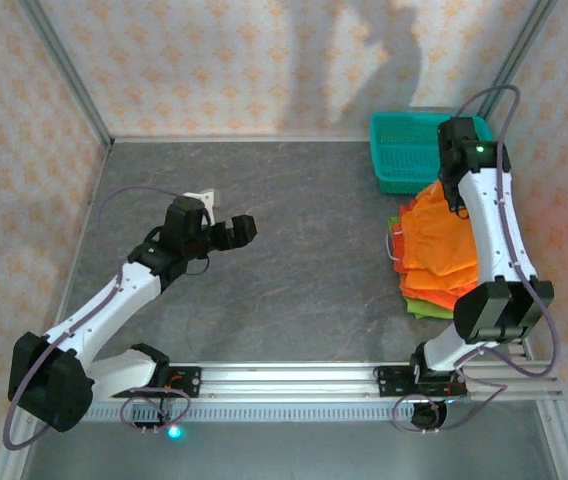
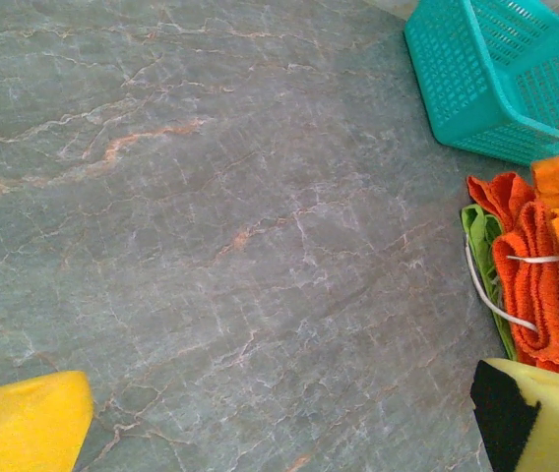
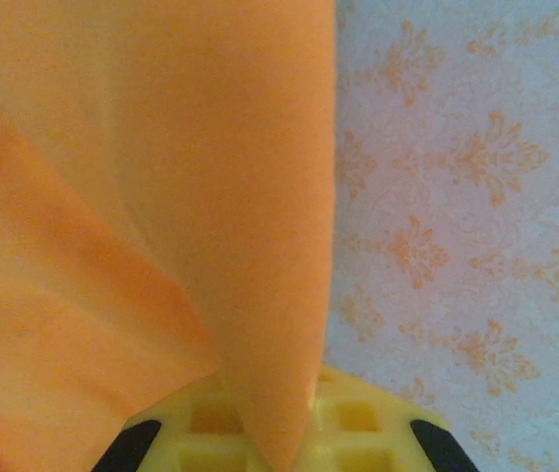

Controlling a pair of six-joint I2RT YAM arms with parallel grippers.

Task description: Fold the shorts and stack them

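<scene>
Robot test cell, lab-type setting. Grey stone-pattern tabletop [image 1: 294,260] was boxed in by panels [image 1: 214,60] papered in an orange floral print, framed by bare aluminium posts [image 1: 64,70]. Left arm [image 1: 114,300] and right arm [image 1: 494,220] were bolted to a slotted aluminium rail [image 1: 294,375]; cables [image 1: 549,340] hung in loose loops.

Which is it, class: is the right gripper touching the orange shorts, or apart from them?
Touching. The right wrist view shows the orange shorts pinched in the shut right gripper, with cloth running down between its jaws.
</scene>
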